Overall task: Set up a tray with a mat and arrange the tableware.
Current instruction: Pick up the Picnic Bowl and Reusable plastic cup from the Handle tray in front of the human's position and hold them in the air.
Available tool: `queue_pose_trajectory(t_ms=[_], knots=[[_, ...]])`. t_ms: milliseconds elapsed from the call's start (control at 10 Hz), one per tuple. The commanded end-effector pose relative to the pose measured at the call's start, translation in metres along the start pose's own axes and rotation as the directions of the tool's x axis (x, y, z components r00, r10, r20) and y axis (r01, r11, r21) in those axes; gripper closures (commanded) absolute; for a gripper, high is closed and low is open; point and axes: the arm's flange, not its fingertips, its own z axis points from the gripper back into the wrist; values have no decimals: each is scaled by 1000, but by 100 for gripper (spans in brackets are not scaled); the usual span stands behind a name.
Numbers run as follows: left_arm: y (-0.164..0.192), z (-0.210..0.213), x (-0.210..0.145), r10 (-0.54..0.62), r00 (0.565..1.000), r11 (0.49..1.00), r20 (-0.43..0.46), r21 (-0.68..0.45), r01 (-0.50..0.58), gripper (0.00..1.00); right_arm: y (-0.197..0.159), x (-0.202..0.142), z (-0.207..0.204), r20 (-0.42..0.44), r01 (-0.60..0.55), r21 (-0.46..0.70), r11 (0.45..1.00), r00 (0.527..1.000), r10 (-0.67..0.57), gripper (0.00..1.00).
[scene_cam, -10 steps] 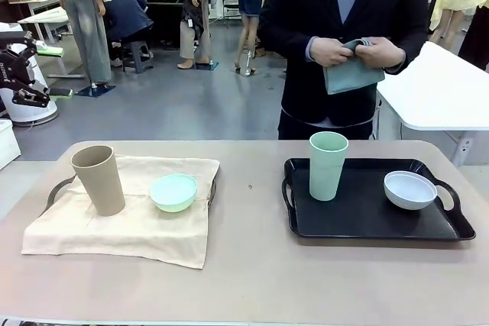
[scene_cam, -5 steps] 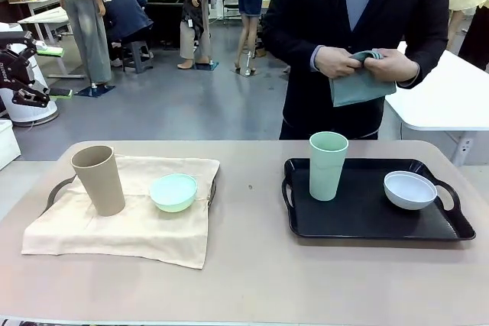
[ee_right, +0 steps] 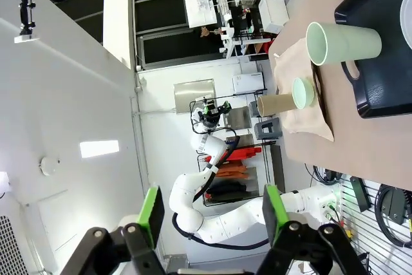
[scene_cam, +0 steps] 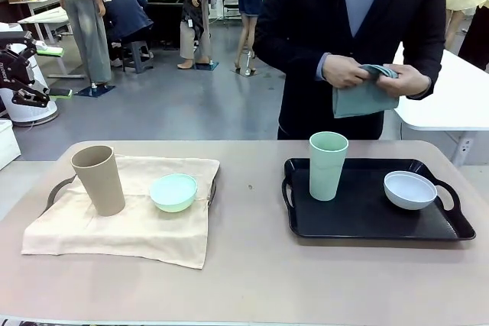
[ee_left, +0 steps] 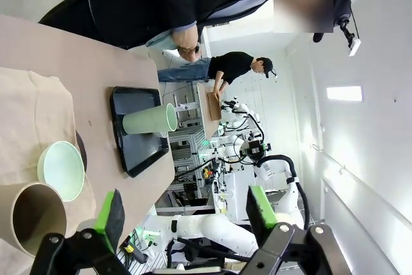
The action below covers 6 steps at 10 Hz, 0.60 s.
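Tan table [scene_cam: 252, 280] spans the lower frame of the front view. At lower left a cream mat [scene_cam: 130, 230] covers the left tray [scene_cam: 55, 191], with the tan cup [scene_cam: 99, 179] and mint bowl [scene_cam: 173, 192] standing on it. Right of centre, the black tray [scene_cam: 359, 223] holds the green cup [scene_cam: 328, 166] and white bowl [scene_cam: 410, 189]. At upper right a person [scene_cam: 306, 36] grips a teal cloth [scene_cam: 365, 98]. Each wrist view shows its tool gaping wide and empty: left gripper [ee_left: 185, 194], right gripper [ee_right: 212, 192].
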Motion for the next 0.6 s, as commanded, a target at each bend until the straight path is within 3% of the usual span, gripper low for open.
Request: queue_pose_trajectory(t_ms=[0, 500], knots=[[-1, 3, 2, -8, 1000, 1000, -16, 17, 8, 0, 3, 0, 0, -1, -19, 31, 999, 1000, 19, 19], [-1, 3, 2, -8, 1000, 1000, -16, 17, 8, 0, 3, 0, 0, -1, -19, 31, 999, 1000, 19, 19]])
